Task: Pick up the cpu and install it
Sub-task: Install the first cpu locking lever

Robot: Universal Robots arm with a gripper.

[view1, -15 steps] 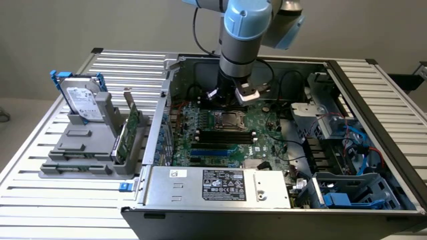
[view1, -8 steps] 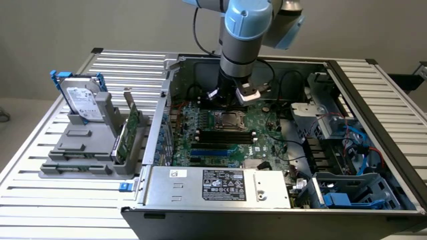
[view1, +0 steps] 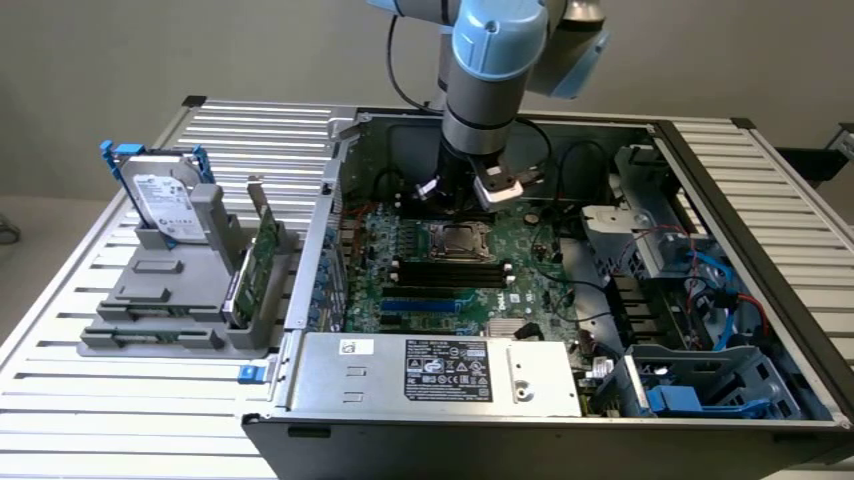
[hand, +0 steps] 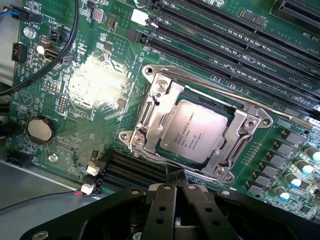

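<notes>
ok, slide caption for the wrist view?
Shut pincer above the cpu seated in the motherboard socket's metal frame.

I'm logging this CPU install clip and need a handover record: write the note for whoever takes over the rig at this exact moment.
Gripper: shut, holding nothing, hanging just above the motherboard beside the socket.
CPU: lying flat inside the socket's metal frame, silver top up, apart from the gripper.
Done: the chip is out of the gripper and placed in the socket.
Left: whether the chip is fully seated and whether the frame is latched can't be told from here; check both.
</notes>
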